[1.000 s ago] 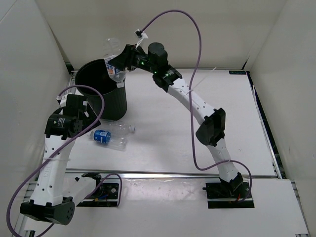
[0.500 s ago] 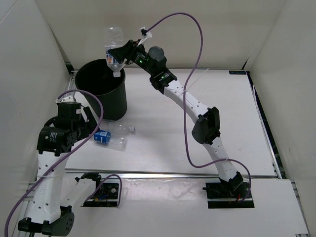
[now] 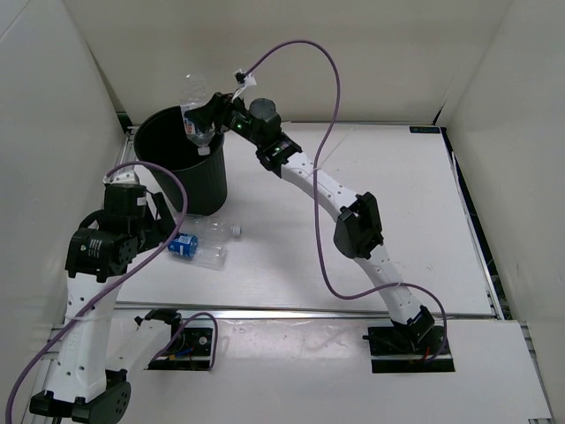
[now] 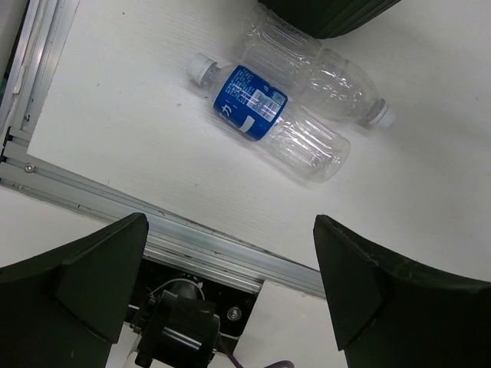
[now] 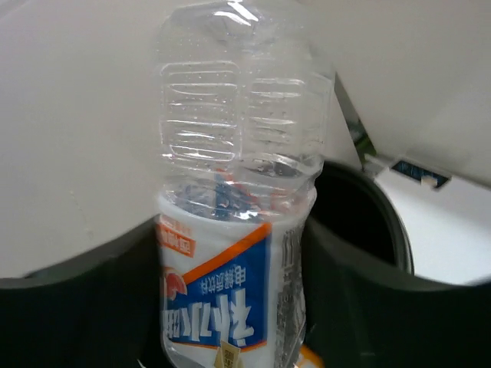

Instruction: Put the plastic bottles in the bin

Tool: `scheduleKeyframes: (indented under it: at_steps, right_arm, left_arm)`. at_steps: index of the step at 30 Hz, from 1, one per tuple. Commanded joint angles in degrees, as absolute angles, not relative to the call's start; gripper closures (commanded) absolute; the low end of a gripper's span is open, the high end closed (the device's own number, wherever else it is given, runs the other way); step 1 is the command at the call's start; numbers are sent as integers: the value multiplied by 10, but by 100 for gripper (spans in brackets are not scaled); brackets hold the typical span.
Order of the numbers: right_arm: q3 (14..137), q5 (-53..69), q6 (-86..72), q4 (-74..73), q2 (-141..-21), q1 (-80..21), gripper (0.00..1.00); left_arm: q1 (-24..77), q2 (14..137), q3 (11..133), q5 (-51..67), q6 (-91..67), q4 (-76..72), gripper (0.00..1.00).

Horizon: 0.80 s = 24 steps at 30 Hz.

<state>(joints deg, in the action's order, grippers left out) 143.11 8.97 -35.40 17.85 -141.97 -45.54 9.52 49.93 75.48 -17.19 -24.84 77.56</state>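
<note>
The right gripper [image 3: 214, 121] pinches the white-and-blue labelled bottle [image 5: 234, 230] around its lower body. The bottle stands nearly upright, cap end down and base up, above the mouth of the bin [image 3: 201, 181], close to the right rim. Letting go there would likely drop it inside. The bin's interior is too dark to tell what it holds.

Just in front of the bin, the blue-labelled bottle [image 4: 265, 119] and the plain clear bottle [image 4: 318, 73] lie on their sides, side by side, caps at opposite ends. The left gripper [image 4: 230, 264] hangs above them with fingers spread wide, so the left arm is nearer.
</note>
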Motion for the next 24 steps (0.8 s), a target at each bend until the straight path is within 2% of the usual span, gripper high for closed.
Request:
scheduleKeyframes:
  at_steps: [1, 2, 9, 13, 17, 20, 24]
  right_arm:
    - [1455, 105, -318, 179, -1398, -461, 19]
    - [1455, 105, -318, 168, -1390, -461, 0]
    - [1380, 43, -295, 46, -1218, -461, 0]
    - [1373, -11, -277, -58, -1143, -461, 0]
    - [1364, -7, -259, -165, -1057, -445, 0]
    - [1310, -7, -253, -225, -993, -438, 0]
    - [1259, -1, -264, -290, -934, -425, 0]
  left_arm:
    - [98, 494, 757, -188, -242, 767, 0]
    - [98, 494, 757, -198, -242, 767, 0]
    - [98, 511, 769, -253, -300, 741, 0]
    - [98, 511, 774, -295, -449, 746, 0]
    - [98, 474, 680, -254, -537, 615, 0]
    - [92, 479, 615, -254, -739, 641, 0]
    - [92, 455, 520, -221, -826, 586, 0]
